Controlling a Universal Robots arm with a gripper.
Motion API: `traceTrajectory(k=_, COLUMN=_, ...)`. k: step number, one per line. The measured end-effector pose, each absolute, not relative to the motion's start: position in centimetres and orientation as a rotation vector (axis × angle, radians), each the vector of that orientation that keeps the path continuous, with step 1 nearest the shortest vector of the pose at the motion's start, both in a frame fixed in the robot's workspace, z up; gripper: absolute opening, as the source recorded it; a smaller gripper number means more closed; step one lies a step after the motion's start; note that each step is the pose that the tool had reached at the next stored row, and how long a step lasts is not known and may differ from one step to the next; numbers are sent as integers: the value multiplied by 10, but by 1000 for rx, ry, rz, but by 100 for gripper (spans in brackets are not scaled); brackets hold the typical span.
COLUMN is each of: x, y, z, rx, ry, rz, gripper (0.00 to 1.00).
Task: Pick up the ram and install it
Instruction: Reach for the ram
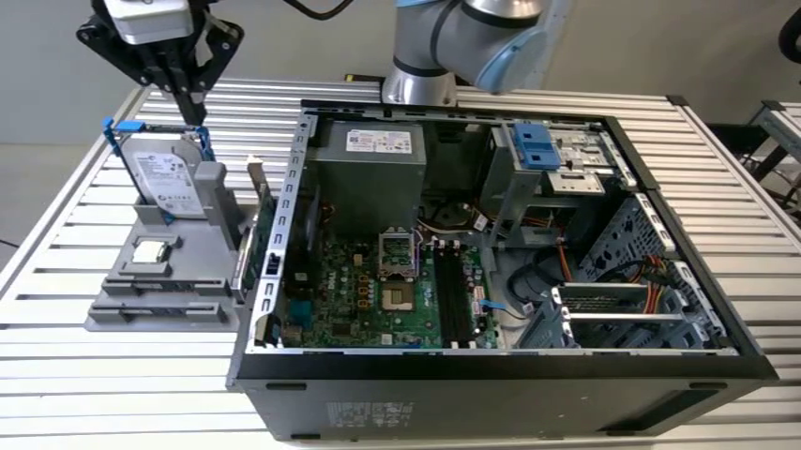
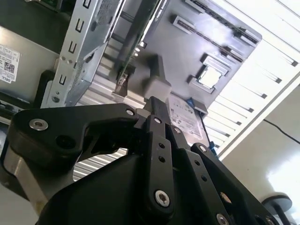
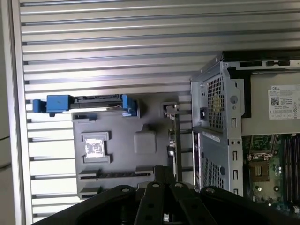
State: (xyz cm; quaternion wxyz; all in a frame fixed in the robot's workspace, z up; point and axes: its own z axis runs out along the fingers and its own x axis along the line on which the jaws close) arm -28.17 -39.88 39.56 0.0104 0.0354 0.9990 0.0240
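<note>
In the exterior view the end effector (image 1: 195, 111), fingers together and empty, hangs above the grey holder (image 1: 163, 309). The ram (image 1: 261, 202) stands on edge there, probably so its top edge can be gripped. The first wrist view places it at the holder's end away from the hard drive; the second wrist view agrees.

Hand (image 1: 195, 111) high, downward, fingers (image 1: 190, 92) seemingly together.

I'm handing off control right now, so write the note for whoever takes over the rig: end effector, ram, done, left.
End effector: shut, empty, above the hard drive on the grey holder.
Ram: standing on edge at the holder's end away from the hard drive.
Done: nothing; the ram is not yet gripped.
Left: both pick-up and install; the motherboard's black slots look empty.
</note>
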Motion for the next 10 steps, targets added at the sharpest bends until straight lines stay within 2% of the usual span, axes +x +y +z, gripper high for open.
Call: traceTrajectory(k=10, x=-312, y=-399, z=396, rx=110, ry=3118, rz=75, gripper=0)
